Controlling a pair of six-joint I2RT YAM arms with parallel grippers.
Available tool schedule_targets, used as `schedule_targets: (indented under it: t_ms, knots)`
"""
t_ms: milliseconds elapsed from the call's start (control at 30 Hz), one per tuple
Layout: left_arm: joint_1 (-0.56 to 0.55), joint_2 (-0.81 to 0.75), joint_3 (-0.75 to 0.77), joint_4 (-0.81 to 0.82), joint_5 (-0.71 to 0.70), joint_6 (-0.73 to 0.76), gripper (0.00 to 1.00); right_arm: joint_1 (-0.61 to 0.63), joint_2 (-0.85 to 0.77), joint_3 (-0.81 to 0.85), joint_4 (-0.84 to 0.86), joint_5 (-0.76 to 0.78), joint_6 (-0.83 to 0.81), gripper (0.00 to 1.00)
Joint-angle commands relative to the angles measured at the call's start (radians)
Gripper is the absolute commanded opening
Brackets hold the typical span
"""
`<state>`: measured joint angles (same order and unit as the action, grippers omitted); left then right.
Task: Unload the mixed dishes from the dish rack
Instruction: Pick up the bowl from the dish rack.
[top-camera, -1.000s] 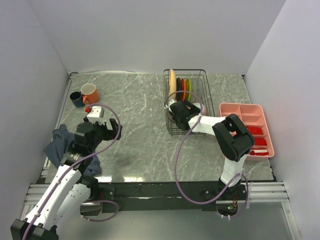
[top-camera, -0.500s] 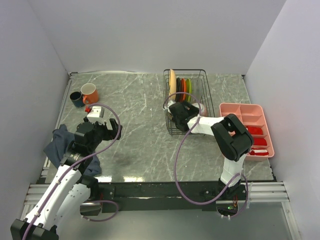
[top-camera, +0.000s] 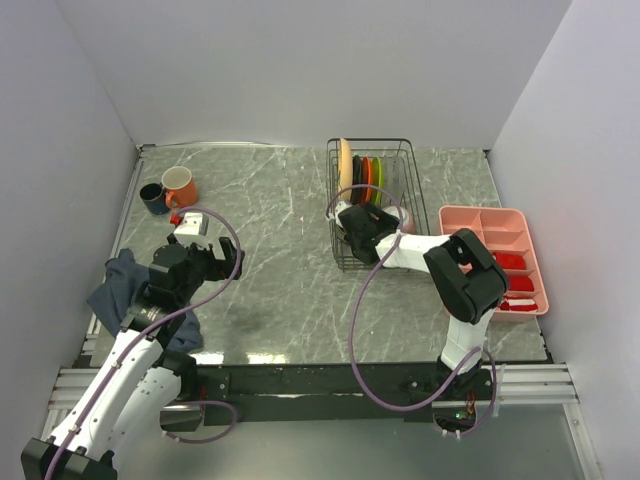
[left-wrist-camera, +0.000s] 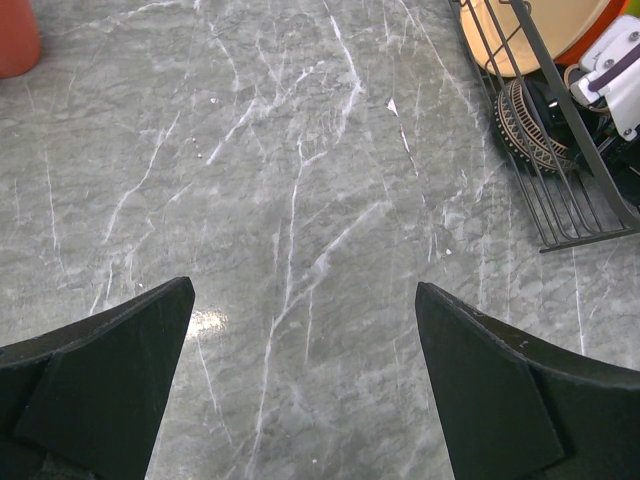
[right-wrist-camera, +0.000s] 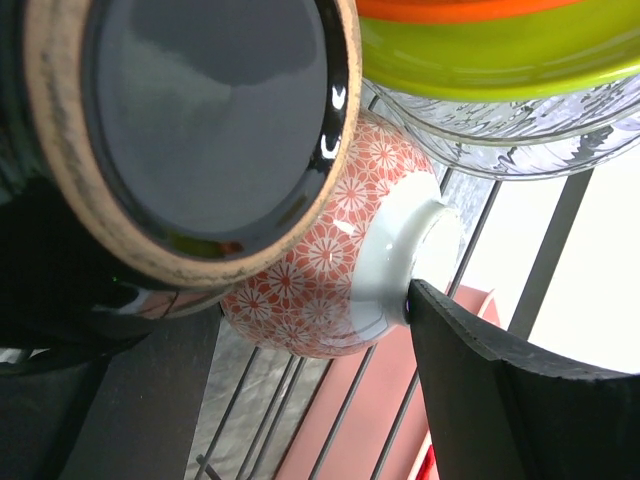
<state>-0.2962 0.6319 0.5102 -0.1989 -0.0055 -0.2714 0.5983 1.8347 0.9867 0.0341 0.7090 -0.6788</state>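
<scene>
Inside the dish rack (top-camera: 333, 190), at its near end, the right gripper (top-camera: 357, 222) straddles two bowls stood on edge. The dark bowl (right-wrist-camera: 210, 110) leans on the red-patterned bowl (right-wrist-camera: 330, 260), whose white foot touches one finger (right-wrist-camera: 480, 390). Jaws wide; can't tell if they actually grip. Green plate (right-wrist-camera: 480, 55) just beyond. Left gripper (left-wrist-camera: 303, 295) spread wide over the table (left-wrist-camera: 300, 150), well apart from the rack.

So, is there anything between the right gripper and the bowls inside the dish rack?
Nothing visible. The right gripper is inside the dish rack, with one finger at the white foot of the red-patterned bowl. The dark tan-rimmed bowl lies right beside that bowl.
</scene>
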Motion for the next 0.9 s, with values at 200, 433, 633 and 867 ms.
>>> schedule_targets:
  t_ms: [200,433,633,867]
  knots:
    - [-0.004,-0.009,0.005,0.036,-0.004,0.014,0.99,0.018,-0.143,0.004,-0.019,-0.005,0.027,0.56]
    - [-0.004,-0.006,0.004,0.036,-0.004,0.014,1.00,0.023,-0.173,0.015,-0.048,-0.046,0.062,0.55]
    - [-0.004,-0.006,0.005,0.036,-0.004,0.014,1.00,0.020,-0.195,0.046,-0.088,-0.082,0.068,0.53]
    - [-0.004,-0.011,0.005,0.035,-0.004,0.014,0.99,0.001,-0.215,0.052,-0.115,-0.120,0.094,0.52]
